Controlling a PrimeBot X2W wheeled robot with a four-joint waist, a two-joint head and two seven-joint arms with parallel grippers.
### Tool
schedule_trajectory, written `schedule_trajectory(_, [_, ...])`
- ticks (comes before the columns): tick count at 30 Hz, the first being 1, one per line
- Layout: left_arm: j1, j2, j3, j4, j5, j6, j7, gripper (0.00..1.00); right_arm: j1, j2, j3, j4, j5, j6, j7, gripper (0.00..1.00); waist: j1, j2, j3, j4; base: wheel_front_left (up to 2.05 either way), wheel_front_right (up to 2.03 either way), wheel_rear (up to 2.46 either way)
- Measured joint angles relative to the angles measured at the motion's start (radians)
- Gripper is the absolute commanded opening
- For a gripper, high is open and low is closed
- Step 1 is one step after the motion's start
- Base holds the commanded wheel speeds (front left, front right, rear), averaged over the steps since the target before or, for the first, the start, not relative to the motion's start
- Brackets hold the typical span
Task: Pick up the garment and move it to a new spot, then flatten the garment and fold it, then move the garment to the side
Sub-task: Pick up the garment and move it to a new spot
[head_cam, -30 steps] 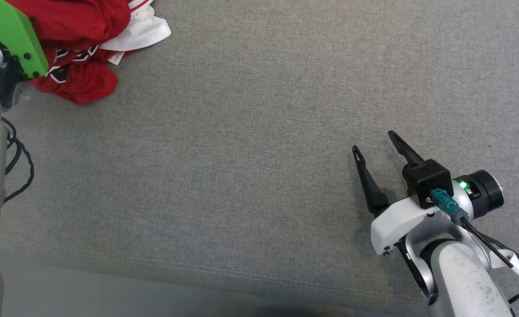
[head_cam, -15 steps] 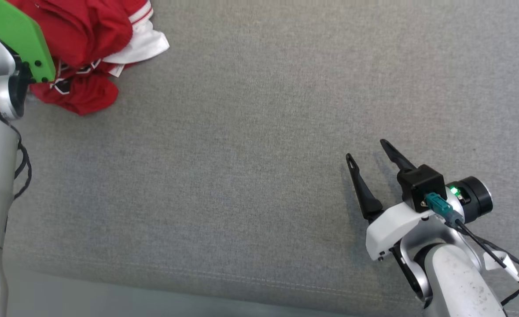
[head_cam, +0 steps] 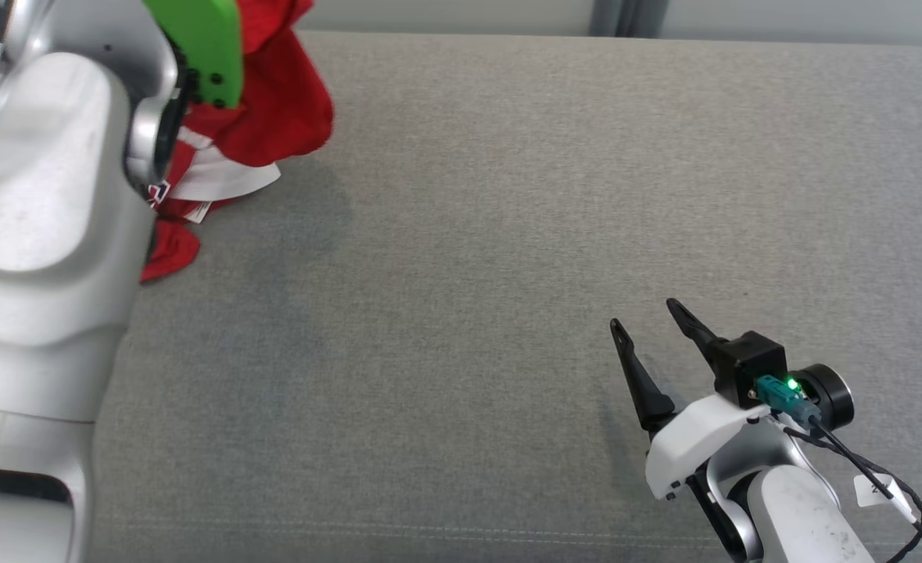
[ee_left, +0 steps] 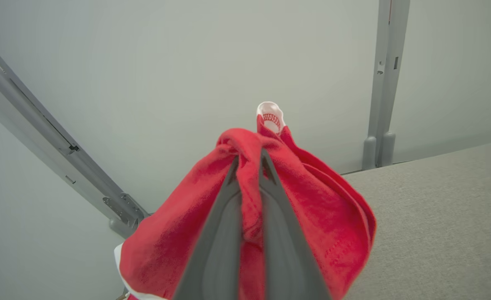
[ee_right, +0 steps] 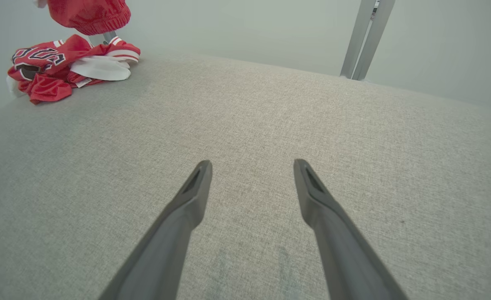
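The garment (head_cam: 277, 117) is plain red with white trim, at the far left of the grey table. In the left wrist view my left gripper (ee_left: 248, 156) is shut on a bunched fold of the garment (ee_left: 332, 216), which hangs raised. A separate red jersey with dark lettering lies crumpled on the table. My pale left arm (head_cam: 46, 195) and its green plate (head_cam: 202, 47) are in the head view, the left fingers beyond its top edge. My right gripper (head_cam: 648, 328) stands open above bare cloth at the lower right, far from the garment, with nothing between its fingers (ee_right: 195, 196).
The table top (head_cam: 507, 234) is covered in grey fabric, with a stitched seam near its front edge. A pale wall and an upright metal post (ee_left: 380, 83) stand behind the far edge. A slanted metal rail (ee_left: 41, 125) runs along the wall at the left.
My left gripper went from open to shut on the garment and lifted all of it off the table. The head camera shifted, bringing the table's far edge into view. The right gripper stayed open.
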Motion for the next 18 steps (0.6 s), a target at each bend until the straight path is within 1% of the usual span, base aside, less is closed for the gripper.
schedule_trajectory(3, [-0.003,-0.055,-0.026,-0.040,-0.007,-0.017,-0.016,0.00,0.000,0.000,0.007,0.011,0.016,0.000,-0.011,1.00,0.0000,0.0000,-0.021,-0.041,0.00,0.00,0.00])
schedule_trajectory(6, [-0.001,-0.118,-0.038,-0.068,-0.039,-0.031,-0.034,0.00,-0.001,0.000,0.006,0.019,0.025,0.000,-0.021,1.00,0.0000,0.0000,-0.037,-0.084,0.00,0.00,0.00])
schedule_trajectory(7, [-0.001,-0.118,-0.038,-0.068,-0.039,-0.031,-0.034,0.00,-0.001,0.000,0.006,0.019,0.025,0.000,-0.021,1.00,0.0000,0.0000,-0.037,-0.084,0.00,0.00,0.00])
schedule_trajectory(11, [0.036,-0.183,-0.040,-0.093,-0.102,-0.043,-0.066,0.00,-0.002,0.000,-0.001,0.026,0.031,0.000,-0.032,1.00,0.0000,0.0000,-0.049,-0.140,0.00,0.00,0.00])
schedule_trajectory(14, [0.088,-0.206,-0.049,-0.095,-0.141,-0.044,-0.085,0.00,-0.005,0.000,-0.017,0.030,0.034,0.000,-0.040,1.00,0.0000,0.0001,-0.049,-0.177,0.00,0.00,0.00])
schedule_trajectory(18, [0.186,-0.217,-0.082,-0.057,-0.171,-0.041,-0.106,0.00,-0.014,0.000,-0.031,0.037,0.041,0.000,-0.049,1.00,0.0000,0.0001,-0.040,-0.213,0.00,0.00,0.00])
